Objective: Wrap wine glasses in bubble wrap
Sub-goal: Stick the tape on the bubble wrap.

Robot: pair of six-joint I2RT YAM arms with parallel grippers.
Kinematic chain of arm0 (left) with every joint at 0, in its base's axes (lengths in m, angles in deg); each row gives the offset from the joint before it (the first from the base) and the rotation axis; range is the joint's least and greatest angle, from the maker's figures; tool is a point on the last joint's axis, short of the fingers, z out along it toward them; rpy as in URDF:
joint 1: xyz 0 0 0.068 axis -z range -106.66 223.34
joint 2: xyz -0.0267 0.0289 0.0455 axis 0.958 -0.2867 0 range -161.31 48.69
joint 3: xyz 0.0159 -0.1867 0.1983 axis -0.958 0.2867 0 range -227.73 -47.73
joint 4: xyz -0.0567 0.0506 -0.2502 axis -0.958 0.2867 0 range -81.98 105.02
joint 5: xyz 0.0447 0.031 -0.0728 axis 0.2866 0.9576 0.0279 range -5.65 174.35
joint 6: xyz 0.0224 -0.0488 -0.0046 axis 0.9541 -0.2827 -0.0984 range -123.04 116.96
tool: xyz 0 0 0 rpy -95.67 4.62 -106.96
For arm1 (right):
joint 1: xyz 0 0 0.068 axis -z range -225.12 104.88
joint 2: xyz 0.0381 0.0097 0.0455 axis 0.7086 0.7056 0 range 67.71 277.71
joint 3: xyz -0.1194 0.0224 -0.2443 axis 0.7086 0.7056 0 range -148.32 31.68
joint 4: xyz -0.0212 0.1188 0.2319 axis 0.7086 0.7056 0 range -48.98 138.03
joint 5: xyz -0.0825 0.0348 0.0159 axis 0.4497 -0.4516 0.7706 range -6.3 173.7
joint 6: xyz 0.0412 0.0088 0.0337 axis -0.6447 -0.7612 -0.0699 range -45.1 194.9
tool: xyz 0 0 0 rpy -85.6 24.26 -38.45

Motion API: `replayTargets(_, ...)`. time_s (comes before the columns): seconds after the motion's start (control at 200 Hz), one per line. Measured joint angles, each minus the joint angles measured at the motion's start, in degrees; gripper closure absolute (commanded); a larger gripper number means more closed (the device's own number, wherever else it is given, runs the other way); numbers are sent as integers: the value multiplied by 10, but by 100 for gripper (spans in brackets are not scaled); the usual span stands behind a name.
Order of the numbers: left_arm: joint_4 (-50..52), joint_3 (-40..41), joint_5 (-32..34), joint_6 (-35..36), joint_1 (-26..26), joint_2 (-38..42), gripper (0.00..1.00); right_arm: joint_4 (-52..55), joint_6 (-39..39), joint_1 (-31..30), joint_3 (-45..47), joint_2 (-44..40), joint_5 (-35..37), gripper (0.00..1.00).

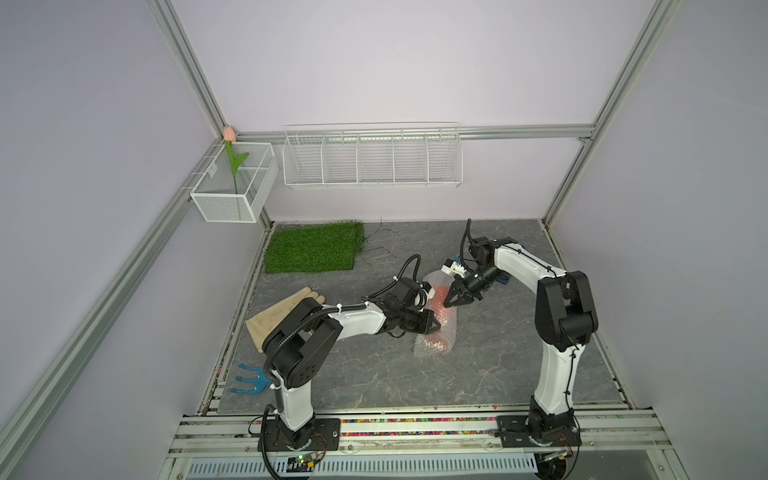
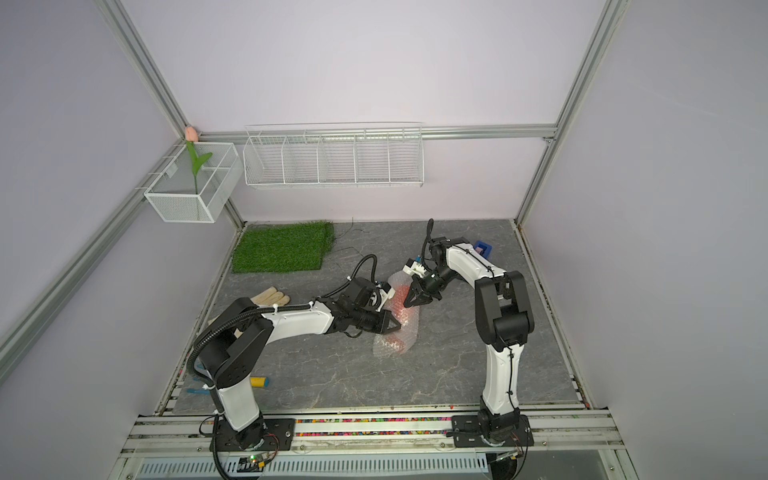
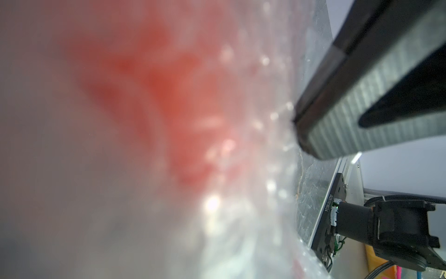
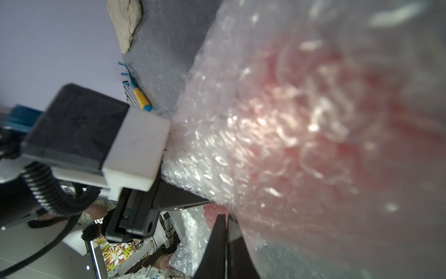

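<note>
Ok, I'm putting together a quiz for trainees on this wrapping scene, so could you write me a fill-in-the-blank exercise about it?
1. The goblet lies rolled in the bubble wrap, between the left pincer and the right pincer, and both pincers are ____.
2. The white wire rack has ____ compartments.
3. The grass mat is coloured ____.
Missing words: shut; five; green.
</note>
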State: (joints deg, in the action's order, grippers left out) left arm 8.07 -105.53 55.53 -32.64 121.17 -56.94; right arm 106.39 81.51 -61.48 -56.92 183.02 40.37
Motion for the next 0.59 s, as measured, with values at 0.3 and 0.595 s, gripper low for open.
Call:
replayTargets(0.3, 0, 0, 0, 0, 0, 0, 87, 10, 11, -8, 0, 0, -5, 93)
replayTargets(0.595, 0, 0, 0, 0, 0, 0, 88, 10, 7, -3, 0, 0, 25, 93)
